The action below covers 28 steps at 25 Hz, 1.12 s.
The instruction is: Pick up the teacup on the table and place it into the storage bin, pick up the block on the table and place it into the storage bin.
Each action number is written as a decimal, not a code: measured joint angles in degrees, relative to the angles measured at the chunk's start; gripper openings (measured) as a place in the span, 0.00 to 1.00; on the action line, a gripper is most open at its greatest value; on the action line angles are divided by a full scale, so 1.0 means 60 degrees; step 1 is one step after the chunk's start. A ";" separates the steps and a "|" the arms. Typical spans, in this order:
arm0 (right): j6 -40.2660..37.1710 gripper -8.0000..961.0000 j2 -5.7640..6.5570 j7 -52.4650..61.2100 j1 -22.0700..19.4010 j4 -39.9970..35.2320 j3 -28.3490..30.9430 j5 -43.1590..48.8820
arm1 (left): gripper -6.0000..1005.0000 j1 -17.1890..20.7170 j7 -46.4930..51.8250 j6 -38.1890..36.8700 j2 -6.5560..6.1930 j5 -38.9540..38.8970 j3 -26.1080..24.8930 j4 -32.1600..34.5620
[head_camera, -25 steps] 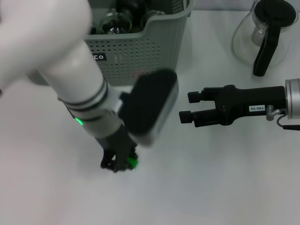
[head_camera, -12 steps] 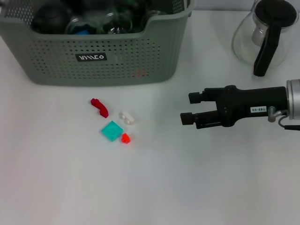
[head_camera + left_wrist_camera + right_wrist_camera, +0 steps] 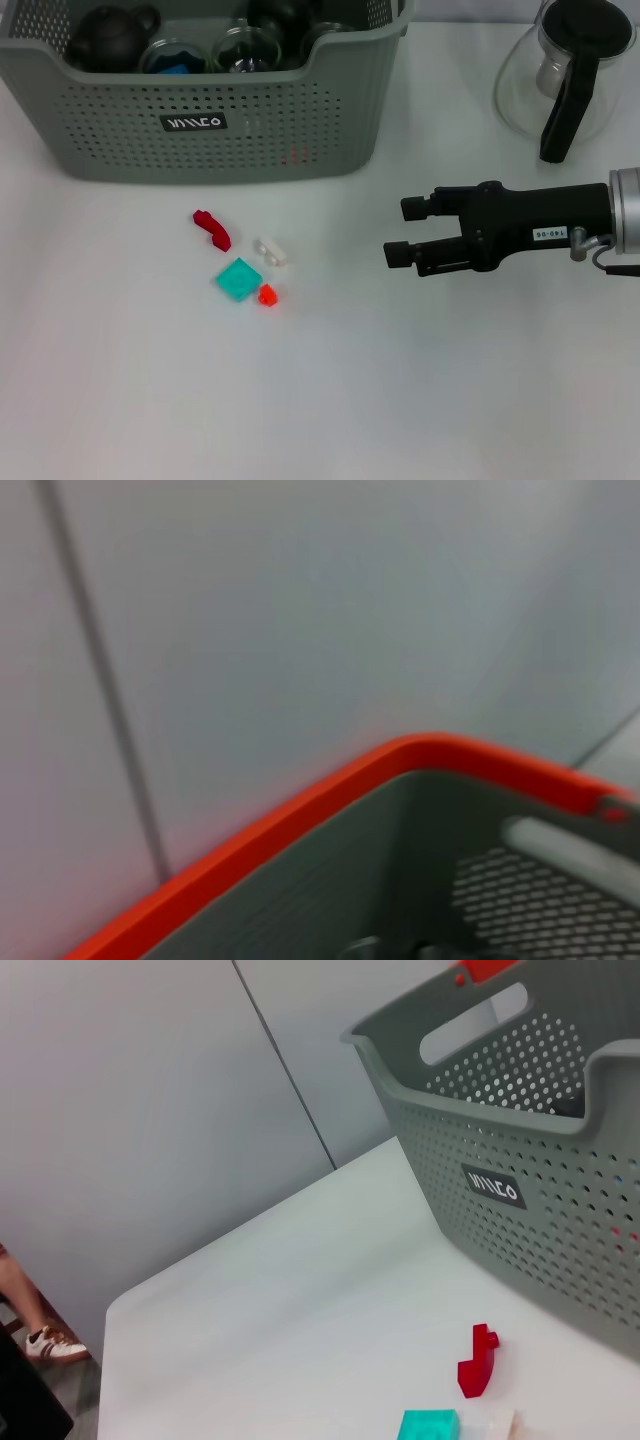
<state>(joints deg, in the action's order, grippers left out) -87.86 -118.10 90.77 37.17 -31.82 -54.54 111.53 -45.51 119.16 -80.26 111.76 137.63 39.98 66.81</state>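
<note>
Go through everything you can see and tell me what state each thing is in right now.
storage bin: upright on the table, open-topped, holding glassware and a dark teapot
right pincer: open, empty, hovering right of the blocks
dark red block: on the table
white block: on the table
teal block: lying flat
orange-red block: beside the teal block
glass carafe: upright

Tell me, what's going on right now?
Right gripper open, hovering right of blocks. Left gripper out of sight. Four blocks on table before storage bin. Nothing blocking.
</note>
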 joint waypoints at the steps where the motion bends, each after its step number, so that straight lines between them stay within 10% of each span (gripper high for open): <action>1: -0.0007 0.92 0.0000 0.0000 0.0001 0.0000 0.0002 0.0000 | 0.32 -0.0042 0.0056 0.0277 0.0031 0.0155 0.0025 -0.0173; 6: -0.0032 0.92 0.0011 0.0000 -0.0012 0.0000 0.0008 0.0000 | 0.34 -0.0146 0.0307 0.0673 -0.0017 0.0354 0.0044 -0.0474; 11: -0.0078 0.92 0.0025 0.0022 -0.0044 0.0000 0.0032 0.0001 | 0.45 -0.0037 0.0632 -0.1559 -0.0045 -0.0155 -0.0024 0.0957; 17: -0.0044 0.92 0.0024 0.0019 -0.0058 0.0000 0.0053 -0.0003 | 0.59 0.0566 -0.2143 -0.4784 0.0819 -0.0760 0.0695 0.3265; 28: 0.0074 0.92 0.0020 0.0336 -0.0033 0.0097 0.0072 -0.0051 | 0.95 0.2118 -0.3762 -0.4528 0.1757 0.0397 0.3741 0.4388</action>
<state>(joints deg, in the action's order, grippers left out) -87.42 -117.98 92.78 36.97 -31.24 -54.11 111.23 -32.80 96.58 -107.43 122.30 140.01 62.42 93.14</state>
